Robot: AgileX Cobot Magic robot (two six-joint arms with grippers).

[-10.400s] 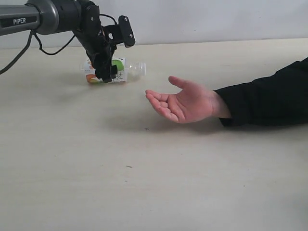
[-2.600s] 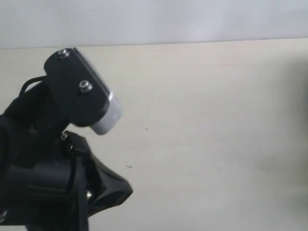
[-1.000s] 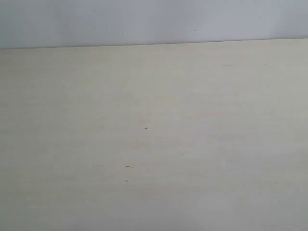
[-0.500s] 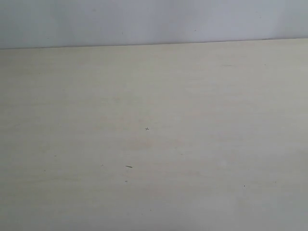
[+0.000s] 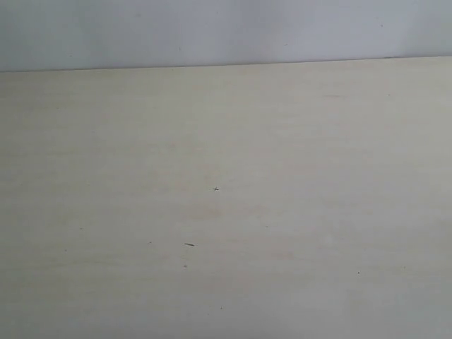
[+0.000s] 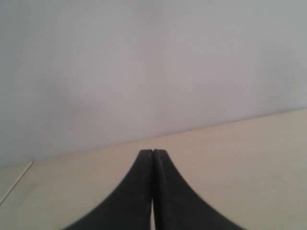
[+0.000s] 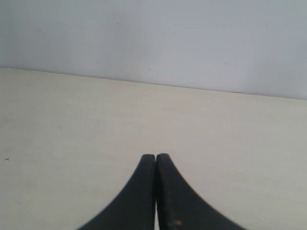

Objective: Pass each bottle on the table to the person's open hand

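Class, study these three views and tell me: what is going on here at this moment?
Nothing is being handled. The left gripper and the right gripper are both shut with nothing between their fingers, each looking out over the pale table. No bottle and no hand shows in any view, and the exterior view shows neither arm.

So the left black curved-finger gripper (image 6: pixel 153 152) has its two tips pressed flat together, no gap, nothing pinched in there. Same deal with the right black curved-finger gripper (image 7: pixel 156 156): tips touching, empty. Both point out across the pale beige tabletop (image 7: pixel 72 120) toward its far edge.
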